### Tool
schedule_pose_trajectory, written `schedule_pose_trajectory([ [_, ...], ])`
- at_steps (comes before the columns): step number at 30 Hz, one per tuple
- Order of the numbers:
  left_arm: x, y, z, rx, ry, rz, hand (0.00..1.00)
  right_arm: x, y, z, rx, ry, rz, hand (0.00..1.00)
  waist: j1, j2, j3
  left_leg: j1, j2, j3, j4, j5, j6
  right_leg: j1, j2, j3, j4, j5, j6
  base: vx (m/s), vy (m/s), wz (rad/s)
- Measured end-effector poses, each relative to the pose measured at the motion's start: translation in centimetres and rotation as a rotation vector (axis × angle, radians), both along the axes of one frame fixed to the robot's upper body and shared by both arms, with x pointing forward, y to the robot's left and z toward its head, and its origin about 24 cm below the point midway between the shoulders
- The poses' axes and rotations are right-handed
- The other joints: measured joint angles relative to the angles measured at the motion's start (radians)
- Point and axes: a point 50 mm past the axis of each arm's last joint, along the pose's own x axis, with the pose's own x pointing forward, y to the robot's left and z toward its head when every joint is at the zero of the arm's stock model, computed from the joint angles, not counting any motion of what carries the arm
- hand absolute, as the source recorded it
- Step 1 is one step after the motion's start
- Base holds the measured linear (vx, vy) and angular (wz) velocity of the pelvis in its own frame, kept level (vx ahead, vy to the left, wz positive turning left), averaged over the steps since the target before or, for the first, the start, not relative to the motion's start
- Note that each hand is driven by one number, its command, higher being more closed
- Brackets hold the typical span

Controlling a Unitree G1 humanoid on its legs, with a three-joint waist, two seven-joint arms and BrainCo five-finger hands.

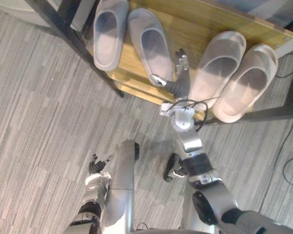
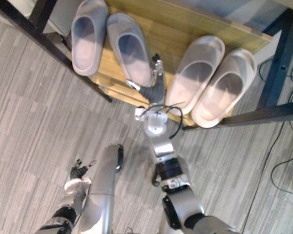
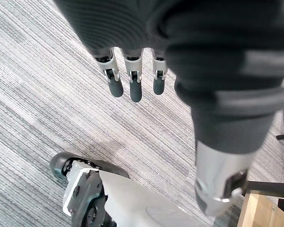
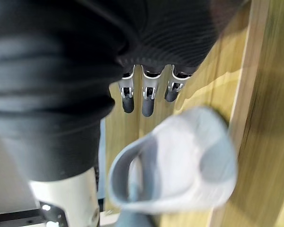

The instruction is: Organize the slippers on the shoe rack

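four slippers (image 1: 110, 31) sit on the shoe rack (image 1: 198, 22).

Your open lane on the wooden shelf (image 1: 195, 24) is the bare strip down its middle. It runs between the grey slippers (image 1: 151, 46) on the shelf's left half and the beige slippers (image 1: 219, 63) on its right half. The right hand (image 1: 180, 73) sits at the strip's front end with its fingers straight, and the grey slippers are just beside it. There is more bare board behind the beige slippers. A black frame post (image 1: 73, 39) slants past the shelf's left front corner. A black rail (image 1: 278, 113) crosses below its right front edge. The carpet (image 1: 39, 122) in front of the shelf lies open.
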Motion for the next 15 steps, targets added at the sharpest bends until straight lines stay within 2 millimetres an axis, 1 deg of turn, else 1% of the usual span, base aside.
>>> schedule_pose_trajectory([
  [2, -0.01, 0.01, -0.01, 0.002, 0.001, 0.0, 0.0, 0.07, -0.15, -0.18, -0.002, 0.013, -0.012, 0.0, 0.0, 0.0, 0.005, -0.001, 0.0, 0.001, -0.001, 0.0, 0.0, 0.0, -0.001, -0.001, -0.002, 0.004, -0.008, 0.0, 0.0, 0.0],
  [7, -0.02, 0.02, -0.02, 0.005, 0.002, 0.0, 0.0, 0.12, -0.28, -0.21, -0.002, 0.015, -0.012, 0.0, 0.0, 0.0, 0.005, -0.001, 0.001, 0.003, -0.005, 0.0, 0.0, 0.0, -0.001, -0.001, -0.004, 0.004, -0.008, 0.0, 0.0, 0.0],
  [15, -0.03, 0.07, 0.01, 0.008, -0.007, -0.001, 0.0, 0.42, -0.77, -0.21, 0.101, 0.006, 0.089, 0.0, 0.0, 0.0, 0.005, 0.0, 0.003, 0.003, -0.005, 0.0, 0.0, 0.0, 0.0, -0.002, -0.004, 0.004, -0.007, 0.0, 0.0, 0.0],
])
